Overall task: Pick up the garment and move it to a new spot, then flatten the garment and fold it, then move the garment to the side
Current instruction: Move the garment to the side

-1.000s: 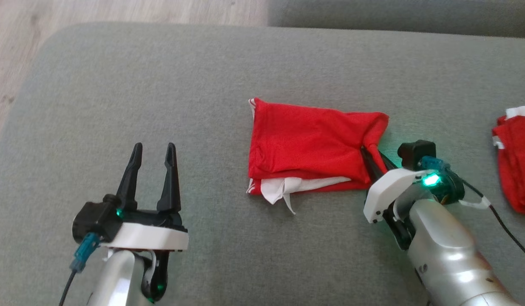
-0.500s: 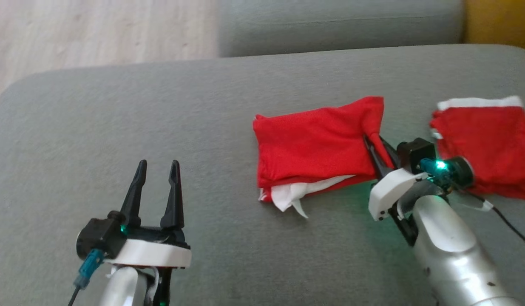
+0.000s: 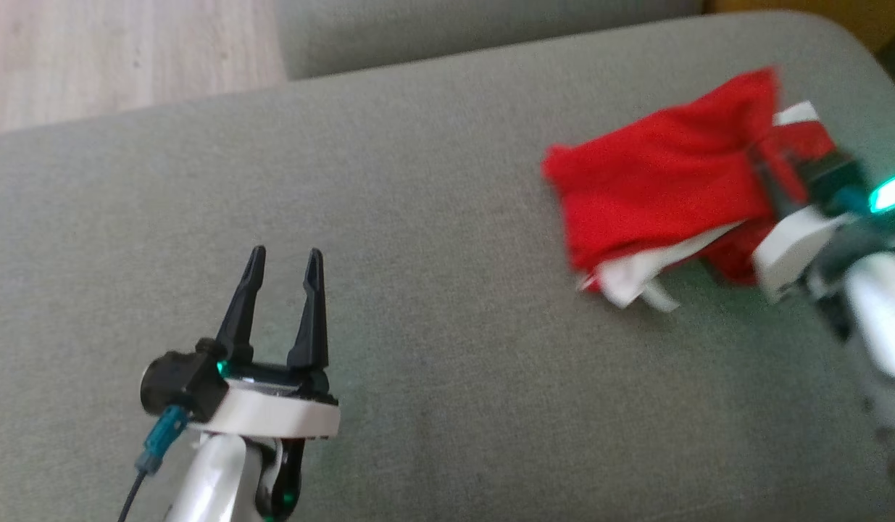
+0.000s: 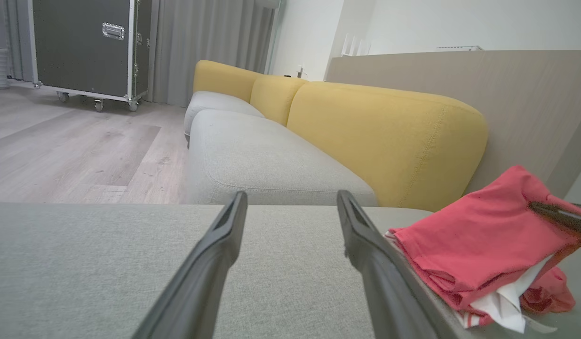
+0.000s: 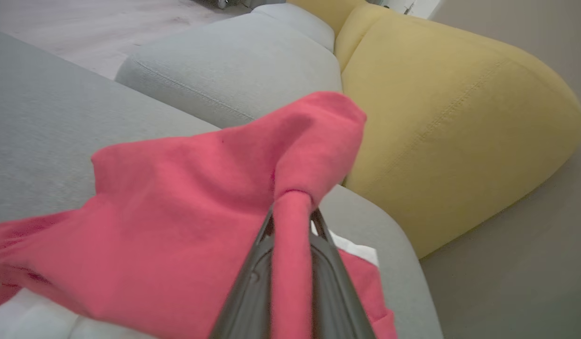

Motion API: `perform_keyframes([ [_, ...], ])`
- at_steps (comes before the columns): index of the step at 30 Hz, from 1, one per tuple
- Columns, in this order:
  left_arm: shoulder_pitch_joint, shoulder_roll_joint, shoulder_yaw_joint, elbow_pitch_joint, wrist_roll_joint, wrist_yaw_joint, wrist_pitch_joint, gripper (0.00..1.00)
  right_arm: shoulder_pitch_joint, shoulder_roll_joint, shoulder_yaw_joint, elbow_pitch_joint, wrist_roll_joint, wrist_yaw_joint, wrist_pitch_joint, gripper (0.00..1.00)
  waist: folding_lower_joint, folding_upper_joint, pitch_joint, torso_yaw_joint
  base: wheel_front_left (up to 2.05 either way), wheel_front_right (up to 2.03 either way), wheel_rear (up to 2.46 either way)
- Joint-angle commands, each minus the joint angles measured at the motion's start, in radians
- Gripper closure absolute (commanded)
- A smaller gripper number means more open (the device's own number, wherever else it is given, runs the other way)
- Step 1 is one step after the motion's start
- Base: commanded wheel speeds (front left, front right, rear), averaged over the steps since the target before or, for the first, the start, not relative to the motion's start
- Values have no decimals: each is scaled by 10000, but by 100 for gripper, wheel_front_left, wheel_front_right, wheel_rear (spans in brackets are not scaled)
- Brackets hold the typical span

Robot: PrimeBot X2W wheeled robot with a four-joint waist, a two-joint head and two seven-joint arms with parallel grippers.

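**Ops:** Which step are we on?

**Me:** Last one, by my read. The garment [image 3: 657, 188] is already folded, red with white layers poking out the near edge, so this is the shift to the side. It's at the right end of the grey cushion [image 3: 418, 217], near the rounded corner.

**Ops:** Grip?

**Me:** Right gripper [image 5: 292, 212] is pinched tight on a bunched corner of the red cloth. That corner is lifted; in the left wrist view the bulk looks to rest on the cushion. Left gripper [image 3: 285, 251] is spread wide, holding nothing, over bare cushion well apart from the garment.

**Ops:** Next?

**Me:** I'd lay it flat short of the cushion edge, then release. With a one-corner hold the layers can slide apart, so go slow. There's a second red piece [image 3: 809, 141] with white trim just behind the right gripper. Head view is blurred there, so I can't say if they touch. I need to pick: stack on it or set down beside it.
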Motion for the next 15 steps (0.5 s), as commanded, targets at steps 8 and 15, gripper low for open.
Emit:
perform_keyframes([
  [8, -962, 41, 161, -243, 161, -87, -51, 0, -735, -1546, -687, -647, 222, -9, 744, 100, 0, -1, 976, -13, 0, 0, 0],
  [15, -1302, 41, 135, -119, 168, -136, -51, 0, -779, -2249, -1484, -211, -392, -9, 1090, 100, 0, -1, 1397, 336, 0, 0, 0],
])
